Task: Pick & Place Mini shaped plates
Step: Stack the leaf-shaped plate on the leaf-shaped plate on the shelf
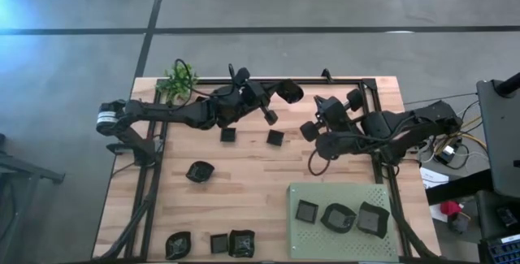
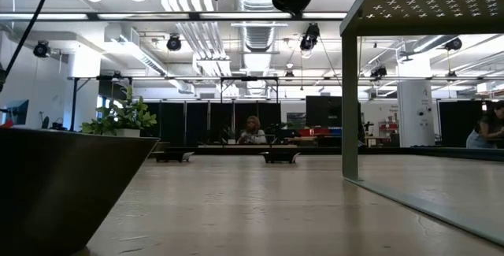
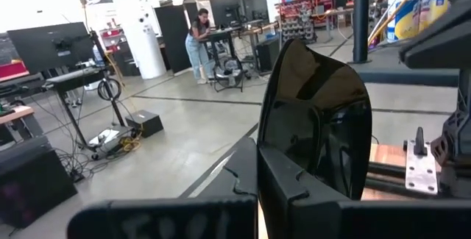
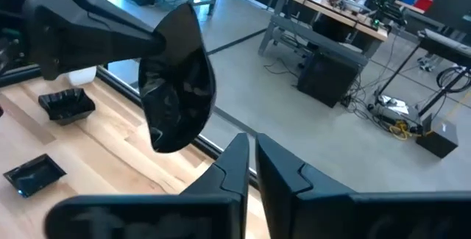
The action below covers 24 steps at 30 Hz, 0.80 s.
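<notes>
Nearest the front edge of the wooden worktop (image 1: 244, 191) sit three mini plates in a row: a leaf-like one (image 1: 177, 244), a small square one (image 1: 219, 243) and a wavy-rimmed one (image 1: 241, 243). To their right stands a raised green platform (image 1: 341, 231), and on it three more dishes: a square plate (image 1: 306, 211), a rounded plate (image 1: 337, 218) and a larger square plate (image 1: 373, 220), side by side and just apart. Further in, a lone dark bowl-shaped plate (image 1: 199, 171) rests on bare wood. Beyond that, two little square plates (image 1: 228, 135) and (image 1: 275, 137) lie near the middle, close under the arms. Now the action: the left tool (image 3: 257, 187) is clenched on a glossy rounded black plate (image 3: 316, 121), held up on edge above the back of the worktop, well clear of the wood. The right tool (image 4: 250, 169) hovers just beside it, fingers nearly together with only a slit between them, gripping nothing, and that same lifted plate shows left of centre in its wrist view, pinched by the left arm's fingers. At the back left corner stands the small green plant (image 1: 177, 81). Past the worktop, a person sits at a desk far across the room (image 2: 252, 130).
</notes>
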{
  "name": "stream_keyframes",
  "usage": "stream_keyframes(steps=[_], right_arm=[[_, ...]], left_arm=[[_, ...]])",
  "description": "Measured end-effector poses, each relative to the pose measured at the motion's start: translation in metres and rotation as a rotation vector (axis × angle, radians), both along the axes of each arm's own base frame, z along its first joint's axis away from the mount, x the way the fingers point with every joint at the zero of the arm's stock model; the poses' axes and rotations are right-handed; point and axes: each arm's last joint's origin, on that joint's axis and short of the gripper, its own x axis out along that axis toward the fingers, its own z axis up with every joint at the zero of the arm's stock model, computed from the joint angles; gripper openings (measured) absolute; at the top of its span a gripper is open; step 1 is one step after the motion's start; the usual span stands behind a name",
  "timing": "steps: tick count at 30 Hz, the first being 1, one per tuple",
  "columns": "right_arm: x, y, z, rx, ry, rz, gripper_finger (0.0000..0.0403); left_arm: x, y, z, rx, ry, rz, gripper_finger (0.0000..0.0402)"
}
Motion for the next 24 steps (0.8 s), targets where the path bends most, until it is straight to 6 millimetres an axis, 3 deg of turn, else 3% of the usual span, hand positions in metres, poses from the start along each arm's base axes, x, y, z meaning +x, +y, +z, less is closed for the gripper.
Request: stream_keyframes(steps=[9, 24], right_arm=[[0.003, -0.002, -0.001, 0.008, -0.02, -0.008, 0.0077], [0.017, 0.001, 0.006, -0.007, 0.007, 0.098, 0.0059]], left_arm=[[0.0, 0.0, -0.001, -0.001, 0.005, 0.0, 0.0], [0.001, -0.009, 0.005, 0.093, 0.007, -0.023, 0.0]])
